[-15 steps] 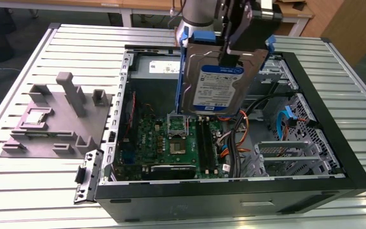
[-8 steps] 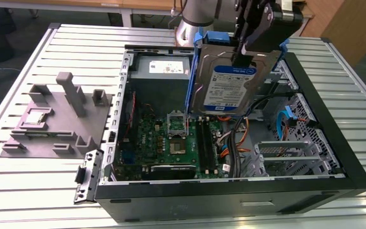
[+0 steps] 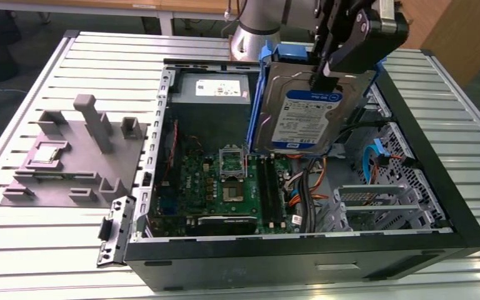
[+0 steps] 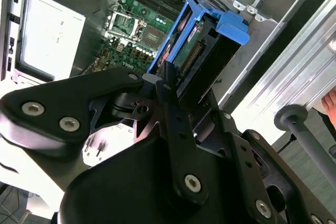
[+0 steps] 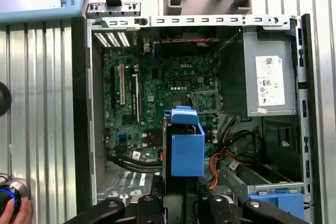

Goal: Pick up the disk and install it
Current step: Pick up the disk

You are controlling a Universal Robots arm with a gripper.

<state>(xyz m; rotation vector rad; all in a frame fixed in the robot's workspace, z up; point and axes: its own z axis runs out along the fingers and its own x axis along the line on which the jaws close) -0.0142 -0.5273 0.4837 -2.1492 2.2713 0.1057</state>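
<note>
Disk (image 3: 300, 119) is in the air over the open computer case (image 3: 307, 257), clamped in the end effector (image 3: 327, 70). The fingers are closed on its upper end.

Orientation, exterior view: long axis close to upright, leaning a little, with the top toward the exterior view's right. The blue-and-white label face is toward the camera. The blue bracket (image 3: 265, 94) runs along the disk's edge, and the lower end hangs in front of the motherboard (image 3: 223, 187), near the CPU socket.

Second wrist view: looking along the long axis from the gripped end. The disk (image 4: 191, 51) points away from the end effector (image 4: 165, 80) toward the board, with the bracket framing it.

First wrist view: looking down into the case, with the bracket (image 5: 187, 150) end-on over the board area. The end effector (image 5: 181, 202) is at the near edge.

Other items:
- Power supply (image 3: 210, 90) is in the case corner, beside the disk on the exterior view's left.
- Drive cage (image 3: 382, 200) is in the case on the exterior view's right, lower than the disk.
- A second blue bracket (image 5: 278, 204) sits in the drive bay. Can't tell if it carries a drive.
- Grey fixture (image 3: 73, 156) is on the slatted tabletop (image 3: 40, 244), outside the case.
- A hand (image 5: 13, 212) rests by a blue-lit knob at the tabletop edge.
</note>
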